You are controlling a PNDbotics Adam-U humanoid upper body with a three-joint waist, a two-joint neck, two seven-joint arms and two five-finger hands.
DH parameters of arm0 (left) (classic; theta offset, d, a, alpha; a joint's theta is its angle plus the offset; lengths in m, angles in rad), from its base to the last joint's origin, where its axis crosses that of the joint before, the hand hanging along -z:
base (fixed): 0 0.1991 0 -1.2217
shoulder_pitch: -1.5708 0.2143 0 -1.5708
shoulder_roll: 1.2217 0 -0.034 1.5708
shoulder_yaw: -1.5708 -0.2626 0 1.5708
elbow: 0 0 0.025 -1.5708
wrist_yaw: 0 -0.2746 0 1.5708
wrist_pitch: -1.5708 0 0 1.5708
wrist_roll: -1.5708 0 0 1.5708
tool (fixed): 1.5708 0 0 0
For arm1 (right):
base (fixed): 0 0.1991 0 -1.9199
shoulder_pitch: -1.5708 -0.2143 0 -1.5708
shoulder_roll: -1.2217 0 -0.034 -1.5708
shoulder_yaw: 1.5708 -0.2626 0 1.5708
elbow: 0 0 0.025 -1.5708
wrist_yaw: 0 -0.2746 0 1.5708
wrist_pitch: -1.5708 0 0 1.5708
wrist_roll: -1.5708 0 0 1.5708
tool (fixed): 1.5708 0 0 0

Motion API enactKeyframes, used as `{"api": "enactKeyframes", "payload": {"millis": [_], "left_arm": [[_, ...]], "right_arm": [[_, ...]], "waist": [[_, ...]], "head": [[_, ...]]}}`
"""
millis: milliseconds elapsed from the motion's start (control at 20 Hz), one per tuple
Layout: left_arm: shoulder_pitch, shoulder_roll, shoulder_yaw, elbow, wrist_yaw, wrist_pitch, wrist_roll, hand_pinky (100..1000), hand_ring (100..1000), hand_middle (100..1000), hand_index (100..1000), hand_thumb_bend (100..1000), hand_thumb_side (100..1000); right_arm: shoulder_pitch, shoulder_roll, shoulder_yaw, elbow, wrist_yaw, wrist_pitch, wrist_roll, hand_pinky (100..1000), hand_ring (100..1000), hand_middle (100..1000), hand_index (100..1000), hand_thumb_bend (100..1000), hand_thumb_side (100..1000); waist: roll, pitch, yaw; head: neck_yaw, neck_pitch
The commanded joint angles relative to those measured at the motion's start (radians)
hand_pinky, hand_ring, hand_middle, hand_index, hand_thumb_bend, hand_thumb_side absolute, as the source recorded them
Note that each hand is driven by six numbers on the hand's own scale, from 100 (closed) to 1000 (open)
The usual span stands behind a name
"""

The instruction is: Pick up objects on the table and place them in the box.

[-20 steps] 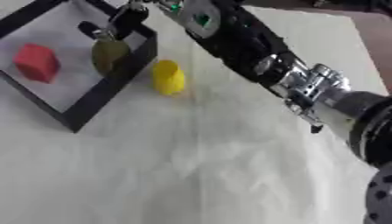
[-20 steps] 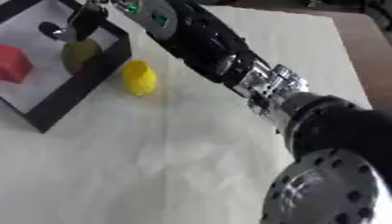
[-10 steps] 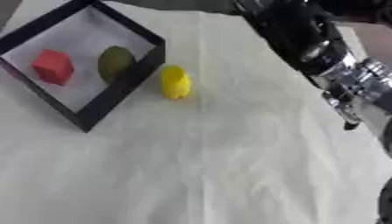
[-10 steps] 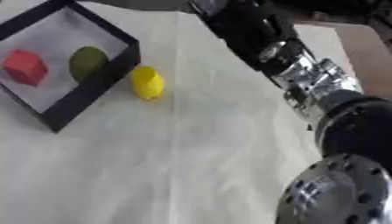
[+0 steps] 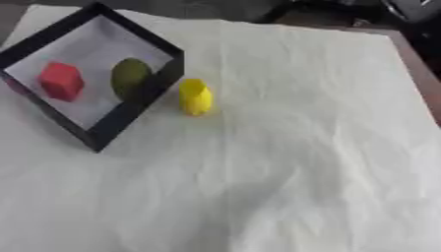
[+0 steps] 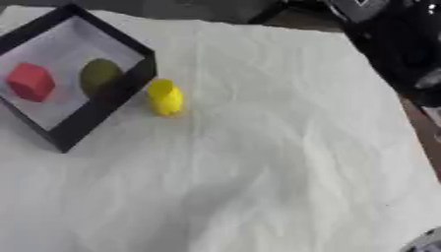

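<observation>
A black-rimmed box (image 5: 138, 106) with a white floor lies at the upper left of the table. Inside it are a red block (image 5: 60, 80) and an olive-green rounded object (image 5: 129, 76) close to the right wall. A yellow object (image 5: 195, 96) stands on the white cloth just outside that wall, touching nothing. Part of my right arm (image 6: 392, 44), black, shows at the upper right, well away from the objects; its hand lies beyond the picture's edge. No left hand shows in either view.
A white wrinkled cloth (image 5: 284, 162) covers the table. The table's brown right edge (image 5: 418, 74) runs down the right side, with dark clutter beyond the far edge.
My right arm has drawn back from over the box to the upper right, leaving the olive object inside the box. The camera view has also shifted.
</observation>
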Motion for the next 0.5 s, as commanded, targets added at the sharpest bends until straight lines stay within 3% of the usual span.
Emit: {"api": "enactKeyframes", "payload": {"millis": [50, 250, 500], "left_arm": [[0.000, 0.039, 0.020, -0.013, -0.005, 0.010, 0.006, 939, 697, 887, 810, 249, 485], [0.008, 0.033, 0.019, -0.008, -0.004, 0.020, 0.007, 942, 695, 889, 810, 244, 500], [0.019, 0.029, 0.014, 0.002, -0.001, 0.032, 0.000, 948, 691, 894, 810, 232, 526]], "right_arm": [[0.042, -0.049, -0.036, -0.018, -0.050, -0.041, -0.048, 1000, 807, 779, 924, 100, 100], [0.114, -0.045, -0.030, -0.018, -0.109, -0.100, -0.108, 990, 806, 777, 920, 100, 100], [0.098, 0.012, -0.003, -0.018, -0.165, -0.178, -0.089, 982, 811, 779, 922, 100, 100]], "waist": [[0.014, -0.026, -0.022], [0.013, -0.027, -0.057], [0.012, -0.031, -0.077]], "head": [[0.035, -0.002], [0.089, -0.002], [0.122, -0.002]]}}
